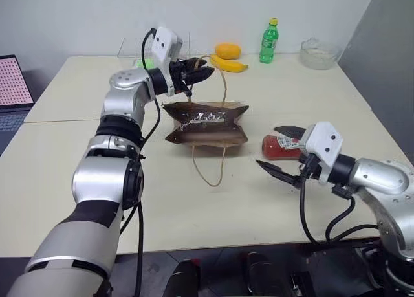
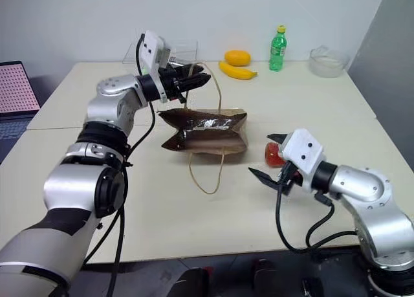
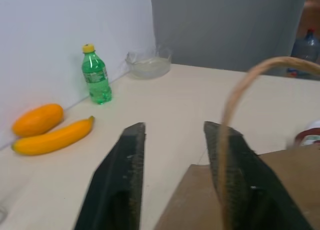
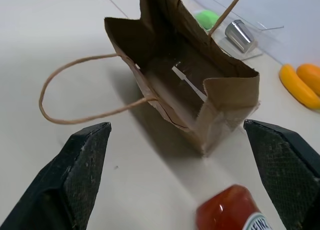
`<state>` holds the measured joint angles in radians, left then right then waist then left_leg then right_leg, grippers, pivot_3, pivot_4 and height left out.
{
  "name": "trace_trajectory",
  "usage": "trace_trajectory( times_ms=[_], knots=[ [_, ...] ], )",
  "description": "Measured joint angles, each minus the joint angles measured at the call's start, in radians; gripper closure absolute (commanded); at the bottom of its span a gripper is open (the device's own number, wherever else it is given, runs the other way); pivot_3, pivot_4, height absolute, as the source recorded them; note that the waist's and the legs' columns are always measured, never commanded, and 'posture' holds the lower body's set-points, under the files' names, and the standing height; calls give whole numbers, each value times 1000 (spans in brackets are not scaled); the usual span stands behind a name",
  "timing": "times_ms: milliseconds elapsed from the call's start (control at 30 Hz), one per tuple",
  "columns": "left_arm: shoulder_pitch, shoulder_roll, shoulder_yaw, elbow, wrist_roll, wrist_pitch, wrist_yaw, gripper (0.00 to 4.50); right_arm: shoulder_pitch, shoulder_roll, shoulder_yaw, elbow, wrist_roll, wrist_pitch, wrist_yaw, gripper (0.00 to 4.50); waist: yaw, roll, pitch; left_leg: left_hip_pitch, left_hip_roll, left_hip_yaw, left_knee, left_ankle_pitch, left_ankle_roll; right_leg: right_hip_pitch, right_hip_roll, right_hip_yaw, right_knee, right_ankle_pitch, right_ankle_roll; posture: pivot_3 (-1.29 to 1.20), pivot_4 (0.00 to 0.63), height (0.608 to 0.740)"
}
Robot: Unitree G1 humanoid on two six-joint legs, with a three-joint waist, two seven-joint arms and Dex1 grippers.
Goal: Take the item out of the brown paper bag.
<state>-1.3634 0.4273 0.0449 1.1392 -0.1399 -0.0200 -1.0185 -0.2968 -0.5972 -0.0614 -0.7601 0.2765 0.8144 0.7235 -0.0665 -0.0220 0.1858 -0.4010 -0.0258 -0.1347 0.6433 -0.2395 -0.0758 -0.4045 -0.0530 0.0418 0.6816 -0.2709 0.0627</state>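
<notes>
A cream table [image 1: 213, 200] seen from above the robot's arms. Near the middle stands the brown bag [image 1: 207, 123], upright with its open mouth facing up, with a shiny creased patch inside at the bottom. One thin tan handle [image 1: 208, 167] sticks out above the table toward the front edge. The other handle [image 1: 222, 77] arches up toward the back edge.

The left end effector [image 1: 199, 72] hovers above the bag's back-left side, pointing level toward the right. Its two black fingers [image 3: 120, 180] stand apart, released. In the left wrist view the raised handle curves across the front of one finger; whether it touches cannot be told.

The bottle [image 1: 279, 147], dark red with a pale label, lies on its side on the table just right of the bag, outside it. The right wrist view looks into the bag's open mouth, and no object can be seen in the part of the inside that shows.

The right end effector [image 1: 283, 151] hovers near the front-right of the table, pointing left, with its fingers [image 4: 80, 175] spread wide, released. The bottle lies between the two spread fingers in the head views, and no finger closes on it.

Along the back edge stand a green bottle [image 1: 269, 42] with a yellow cap, a clear bowl [image 1: 319, 53] toward the back right corner, and two yellow-orange fruits [image 1: 229, 56]. A clear box [image 4: 240, 34] sits near the back left.
</notes>
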Motion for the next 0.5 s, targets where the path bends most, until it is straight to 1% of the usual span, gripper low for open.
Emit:
trace_trajectory(
  times_ms=[133,167,267,367,500],
  knots=[
    [-55,21,-10,77,53,-49,4,286,-38,38,32,50,-2,-3,-67,0,0,0,0,0,0,0,0,0,0,0,0,0,0,0,0,0,150,740],
    [-60,23,-10,84,59,-54,4,31,-43,40,35,59,-2,-8,-75,0,1,0,0,0,0,0,0,0,0,0,0,0,0,0,0,0,150,740],
    [-64,43,-22,108,104,-97,30,31,-60,49,48,106,-13,-42,-99,0,0,0,0,0,0,0,-1,0,0,0,0,0,0,0,0,0,150,740],
    [-65,56,-42,142,165,-152,112,31,-91,52,51,163,-16,-71,-114,0,1,0,0,0,0,0,-1,0,0,-1,0,0,0,0,0,0,150,740],
    [-102,40,-33,189,189,-120,237,31,-114,47,57,204,-9,-94,-102,0,6,0,0,0,0,0,0,0,0,-1,0,0,0,0,0,0,150,740]
  ],
)
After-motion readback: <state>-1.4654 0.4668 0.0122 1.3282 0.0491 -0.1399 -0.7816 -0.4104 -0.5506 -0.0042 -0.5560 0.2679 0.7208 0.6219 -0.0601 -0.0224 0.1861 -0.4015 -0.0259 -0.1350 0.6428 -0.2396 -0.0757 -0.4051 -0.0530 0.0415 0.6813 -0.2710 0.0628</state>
